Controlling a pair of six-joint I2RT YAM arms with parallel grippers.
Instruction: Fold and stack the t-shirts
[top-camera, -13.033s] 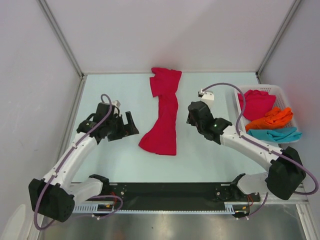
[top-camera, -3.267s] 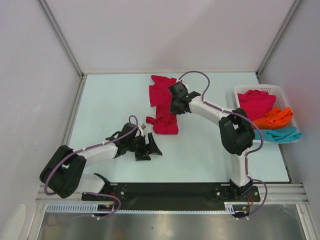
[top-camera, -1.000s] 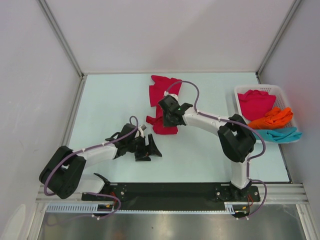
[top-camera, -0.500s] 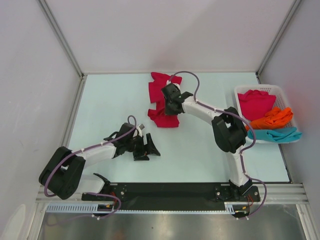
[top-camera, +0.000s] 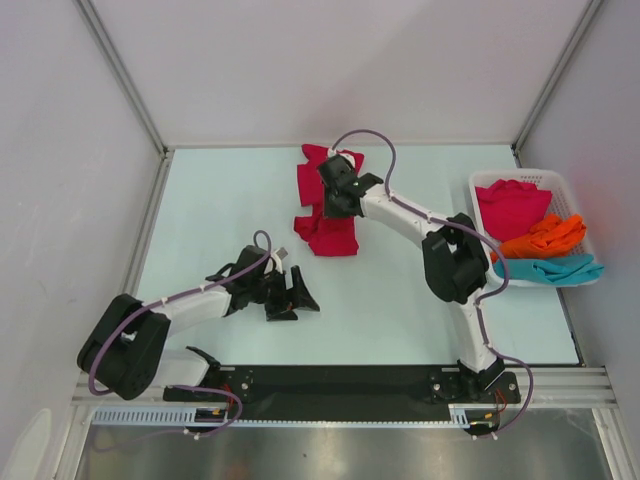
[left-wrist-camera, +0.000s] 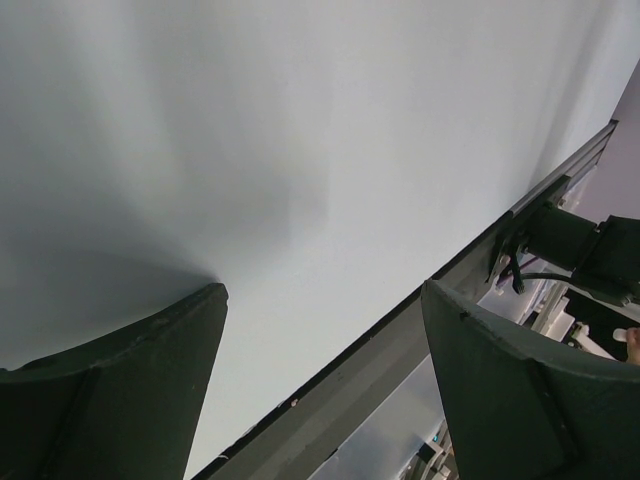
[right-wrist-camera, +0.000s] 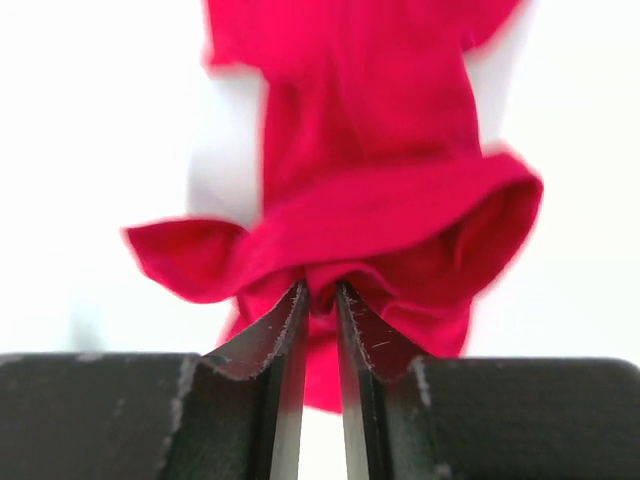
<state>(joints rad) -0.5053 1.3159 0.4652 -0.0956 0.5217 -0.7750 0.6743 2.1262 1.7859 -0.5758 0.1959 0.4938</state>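
A: What has the right end effector (right-wrist-camera: 320, 292) got?
B: A ridge of the red shirt (right-wrist-camera: 372, 130), pinched between jaws that are almost closed. The shirt lies bunched on the tabletop (top-camera: 220, 210), centre and toward the far side.

A: So a fold is in hand. How should it go?
B: I'd carry the pinched edge low and straight along the shirt's length, so the cloth rolls over itself and doesn't drag sideways. Set the edge down square on the layer below, and let go only once it lies flat. I can't tell how many layers sit in the pinch. It may be more than one, so a slow lift seems wise.

A: Could the other arm help?
B: It could pin the loose end. The left end effector (left-wrist-camera: 322, 295) is spread wide with nothing in it. It sits low over bare tabletop, near and left of the shirt and well apart from it.

A: And the poses?
B: The right arm (top-camera: 455, 265) reaches from its near-right base out to the far centre, elbow up, wrist tipped down over the cloth. The left arm (top-camera: 190, 305) lies folded low, forearm pointing right.

A: The rest?
B: They are in the basket (top-camera: 520, 174) at the right: a spare red shirt (top-camera: 512, 205), an orange shirt (top-camera: 545, 237), and a teal shirt (top-camera: 555, 268) at its near rim.
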